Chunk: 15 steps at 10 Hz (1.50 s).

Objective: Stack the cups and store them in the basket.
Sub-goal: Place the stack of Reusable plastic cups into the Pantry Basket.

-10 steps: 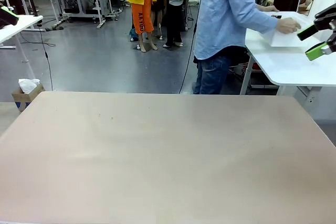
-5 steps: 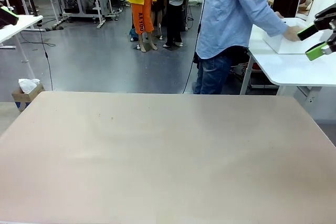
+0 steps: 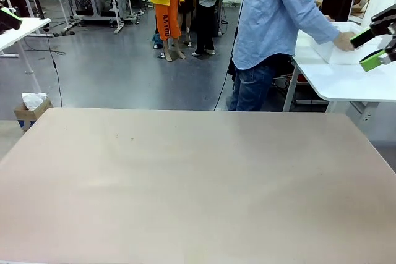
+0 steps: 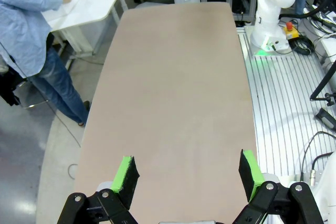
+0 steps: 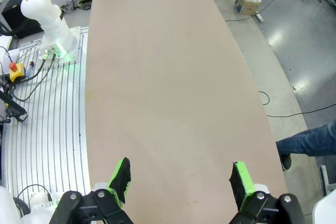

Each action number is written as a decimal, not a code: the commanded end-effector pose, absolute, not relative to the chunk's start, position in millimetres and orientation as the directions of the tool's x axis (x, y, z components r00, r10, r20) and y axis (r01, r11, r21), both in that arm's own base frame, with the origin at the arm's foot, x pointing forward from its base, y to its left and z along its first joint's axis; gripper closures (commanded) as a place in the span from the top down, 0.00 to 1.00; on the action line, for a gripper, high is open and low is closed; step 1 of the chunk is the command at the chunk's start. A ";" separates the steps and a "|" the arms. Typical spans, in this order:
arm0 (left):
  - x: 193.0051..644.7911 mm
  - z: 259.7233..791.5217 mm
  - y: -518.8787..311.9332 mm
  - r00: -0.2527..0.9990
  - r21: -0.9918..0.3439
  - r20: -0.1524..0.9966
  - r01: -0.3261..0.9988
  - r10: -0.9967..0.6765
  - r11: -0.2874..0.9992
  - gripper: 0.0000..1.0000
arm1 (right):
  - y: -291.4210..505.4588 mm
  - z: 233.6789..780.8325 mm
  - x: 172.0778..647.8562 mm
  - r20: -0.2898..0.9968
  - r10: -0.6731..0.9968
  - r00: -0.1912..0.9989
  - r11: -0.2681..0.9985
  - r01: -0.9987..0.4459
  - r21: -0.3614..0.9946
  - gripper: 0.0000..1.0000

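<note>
Basket [image 3: 344, 49] on far side table — well beyond right end effector [image 3: 371, 44]

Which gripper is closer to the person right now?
The right gripper, beside the person's hand at the white side table; the left gripper is off at the opposite side.
</note>
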State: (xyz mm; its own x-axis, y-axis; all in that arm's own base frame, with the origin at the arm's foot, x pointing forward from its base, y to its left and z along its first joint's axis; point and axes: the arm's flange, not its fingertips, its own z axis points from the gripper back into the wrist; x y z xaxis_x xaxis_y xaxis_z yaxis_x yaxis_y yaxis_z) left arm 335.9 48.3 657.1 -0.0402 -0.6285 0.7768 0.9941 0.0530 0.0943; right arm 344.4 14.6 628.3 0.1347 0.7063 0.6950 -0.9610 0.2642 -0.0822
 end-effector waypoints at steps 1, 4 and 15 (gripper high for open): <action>334.9 660.5 46.8 -0.042 0.092 0.788 0.995 -0.614 0.049 1.00 | 15.8 633.0 345.5 0.705 0.694 0.146 0.272 -0.960 -0.068 1.00; 334.9 660.5 46.8 -0.042 0.092 0.788 0.995 -0.614 0.049 1.00 | 15.8 633.0 345.5 0.705 0.694 0.146 0.272 -0.960 -0.068 1.00; 334.9 660.5 46.8 -0.042 0.092 0.788 0.995 -0.614 0.049 1.00 | 15.8 633.0 345.5 0.705 0.694 0.146 0.272 -0.960 -0.068 1.00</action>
State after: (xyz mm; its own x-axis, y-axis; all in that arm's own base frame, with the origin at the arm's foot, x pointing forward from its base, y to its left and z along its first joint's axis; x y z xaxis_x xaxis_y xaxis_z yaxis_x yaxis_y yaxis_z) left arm 335.9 48.3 657.1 -0.0402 -0.6284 0.7768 0.9941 0.0530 0.0943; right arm 344.4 14.6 628.2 0.1347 0.7063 0.6950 -0.9610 0.2642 -0.0822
